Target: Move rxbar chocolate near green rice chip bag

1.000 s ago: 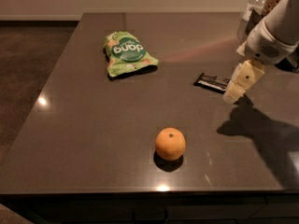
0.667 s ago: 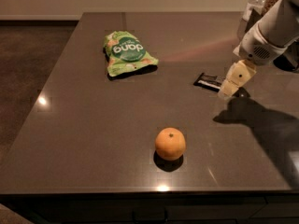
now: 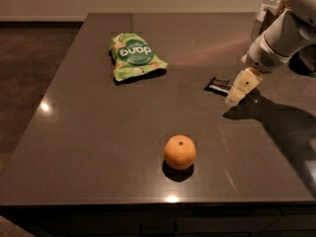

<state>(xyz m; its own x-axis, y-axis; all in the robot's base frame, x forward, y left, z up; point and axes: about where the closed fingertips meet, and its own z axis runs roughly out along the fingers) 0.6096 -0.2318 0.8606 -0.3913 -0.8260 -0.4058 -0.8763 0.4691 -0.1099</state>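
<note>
The rxbar chocolate (image 3: pixel 217 85) is a small flat black bar with white lettering, lying on the dark table right of centre. My gripper (image 3: pixel 240 88) hangs on the white arm from the upper right, its cream fingers right at the bar's right end and partly covering it. The green rice chip bag (image 3: pixel 134 56) is a crinkled bright green pouch with a dark round "dang" logo, lying at the back left of the table, well apart from the bar.
An orange (image 3: pixel 179 152) sits near the table's front edge, in front of the bar and bag. The dark table (image 3: pixel 98 132) has edges at the left and front. A clear bottle (image 3: pixel 268 4) stands at the back right.
The gripper has moved a little left and toward the back, closer onto the bar's right end. The bar, bag and orange have not moved.
</note>
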